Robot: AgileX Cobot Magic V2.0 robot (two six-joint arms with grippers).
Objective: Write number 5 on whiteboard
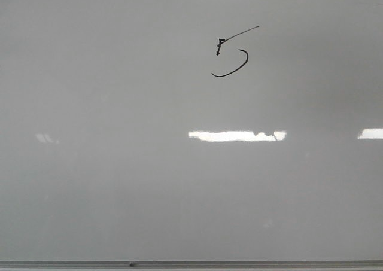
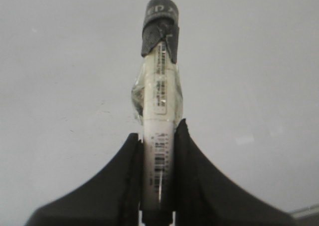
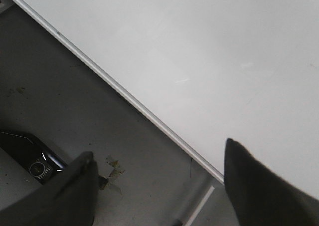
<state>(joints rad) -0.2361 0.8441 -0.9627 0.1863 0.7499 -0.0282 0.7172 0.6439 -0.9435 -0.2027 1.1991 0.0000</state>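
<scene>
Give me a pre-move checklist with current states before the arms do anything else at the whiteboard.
1. Number 5 drawn on the whiteboard: ok, though upright stroke and belly do not join.
2. Marker held in left gripper: ok, clamped between both fingers.
3. Marker cap on: cannot tell.
4. Right gripper free: ok, open, holding nothing.
5. Right gripper position: over the board's metal edge strip.
6. Arms clear of the figure in the front view: ok.

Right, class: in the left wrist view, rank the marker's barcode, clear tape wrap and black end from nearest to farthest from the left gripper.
1. barcode: clamped inside the left gripper.
2. clear tape wrap: just beyond the gripper, mid-barrel.
3. black end: at the far end of the marker, over the whiteboard.
</scene>
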